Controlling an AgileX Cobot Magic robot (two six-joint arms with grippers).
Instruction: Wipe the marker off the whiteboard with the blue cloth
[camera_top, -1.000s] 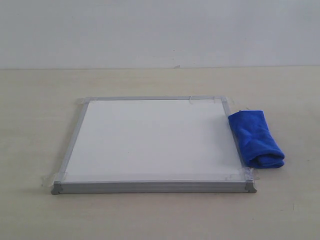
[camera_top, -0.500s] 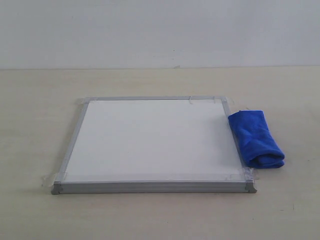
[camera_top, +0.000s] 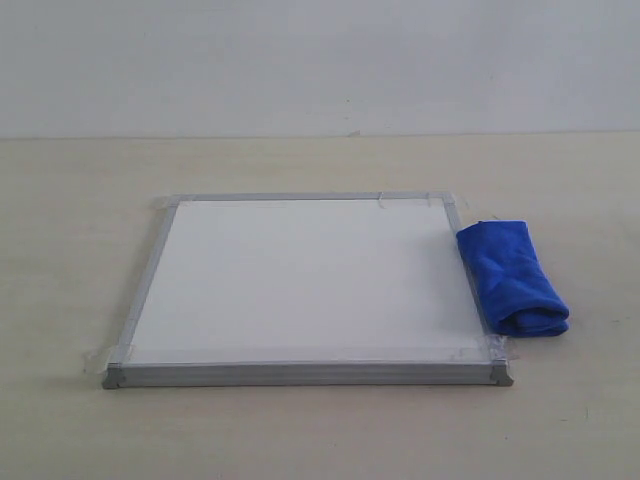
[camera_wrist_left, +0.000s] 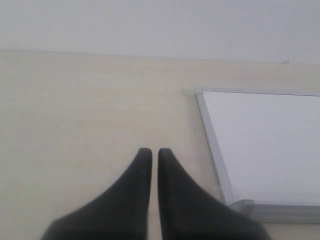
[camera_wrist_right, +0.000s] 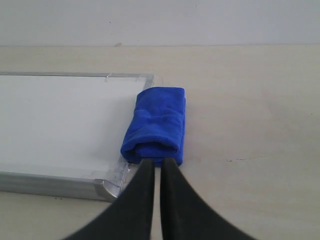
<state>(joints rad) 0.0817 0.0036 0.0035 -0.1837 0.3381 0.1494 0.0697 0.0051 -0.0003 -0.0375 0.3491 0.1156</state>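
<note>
Whiteboard (camera_top: 300, 280) lies flat on the beige table (camera_top: 70, 430), roughly centred in the exterior view, with a pale wall (camera_top: 320, 60) behind. Its writing surface reads plain white across the whole visible area.

1. Left gripper (camera_wrist_left: 155, 152): seen only in the left wrist view. The two dark fingers (camera_wrist_left: 135, 185) stand together, with only a thin slit between them and nothing in it. They are over bare table, apart from the board's left side (camera_wrist_left: 265, 145).

2. Board frame (camera_top: 300, 373): a thin silver-grey rail runs round all four sides. Grey corner caps (camera_top: 114, 378) close the two near corners. Clear tape (camera_top: 100, 355) lies over the corners and runs onto the table.

3. Blue cloth (camera_top: 512, 278): folded into a thick roll, long side running along the right rail of the frame. It lies against that rail, mostly on the table, between the far right corner and the near right corner. No part of it reaches the white surface.

4. Right gripper (camera_wrist_right: 158, 164): seen only in the right wrist view. Its fingers are together, separated by a thin slit, holding nothing. The tips line up with the near end of the cloth (camera_wrist_right: 157, 125); contact cannot be told.
</note>
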